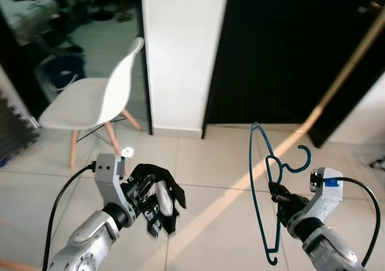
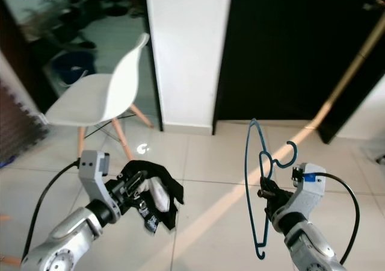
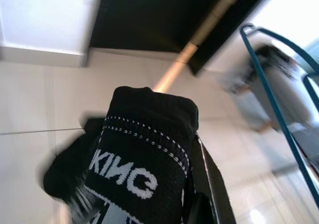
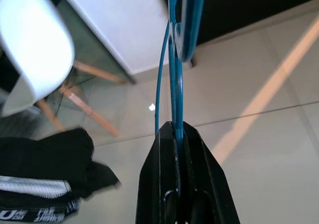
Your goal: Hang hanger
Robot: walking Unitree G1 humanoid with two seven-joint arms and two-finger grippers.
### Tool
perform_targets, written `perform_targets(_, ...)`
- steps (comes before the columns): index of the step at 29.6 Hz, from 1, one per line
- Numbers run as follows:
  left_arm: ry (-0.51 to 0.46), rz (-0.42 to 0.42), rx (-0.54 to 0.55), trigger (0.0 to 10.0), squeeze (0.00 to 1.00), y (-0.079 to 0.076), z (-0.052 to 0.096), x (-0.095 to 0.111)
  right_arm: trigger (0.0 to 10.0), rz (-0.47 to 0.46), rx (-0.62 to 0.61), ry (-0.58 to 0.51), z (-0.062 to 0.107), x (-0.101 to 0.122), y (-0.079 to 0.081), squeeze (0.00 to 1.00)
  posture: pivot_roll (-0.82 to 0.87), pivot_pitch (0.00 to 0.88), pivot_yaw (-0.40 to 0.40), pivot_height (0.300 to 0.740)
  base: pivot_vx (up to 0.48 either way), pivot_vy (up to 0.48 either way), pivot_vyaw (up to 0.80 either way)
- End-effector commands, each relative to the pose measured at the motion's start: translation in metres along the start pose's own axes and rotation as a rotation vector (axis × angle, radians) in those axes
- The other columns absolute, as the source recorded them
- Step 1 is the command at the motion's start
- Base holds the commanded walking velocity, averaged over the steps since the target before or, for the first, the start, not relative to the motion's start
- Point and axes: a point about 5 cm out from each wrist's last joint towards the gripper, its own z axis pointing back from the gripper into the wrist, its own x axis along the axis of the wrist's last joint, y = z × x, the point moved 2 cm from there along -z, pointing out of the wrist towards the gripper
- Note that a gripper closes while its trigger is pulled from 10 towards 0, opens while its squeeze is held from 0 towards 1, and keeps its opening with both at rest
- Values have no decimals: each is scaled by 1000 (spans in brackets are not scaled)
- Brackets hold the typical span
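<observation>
A teal wire hanger [image 1: 263, 194] stands almost upright in the air at the right, hook [image 1: 300, 158] pointing right. My right gripper [image 1: 278, 194] is shut on its neck just under the hook; the right wrist view shows the wire [image 4: 173, 69] pinched between the two black fingers [image 4: 154, 184]. At the left, my left gripper [image 1: 150, 199] is shut on a bunched black garment [image 1: 157, 202] with white lettering [image 3: 119, 171]. The garment hangs over the tiled floor, well left of the hanger.
A white chair [image 1: 96, 99] with wooden legs stands at the back left. A white pillar [image 1: 183, 54] rises behind, with a dark doorway [image 1: 289, 48] to its right. A strip of sunlight falls across the floor and the doorway. A blue bucket [image 1: 63, 71] sits at the far left.
</observation>
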Motion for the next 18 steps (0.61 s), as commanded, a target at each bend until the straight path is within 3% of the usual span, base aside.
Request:
perform_targets(1,1,21,-15,10000,0,-2,0,-1,10000,-18,12,12,2,-2,0,0,24,114,-50,740,0,0,-800)
perform_targets(18,12,129,-103,10000,0,-8,-5,0,10000,-65,33,21,-2,2,-4,0,13,128,-64,740,0,0,-800)
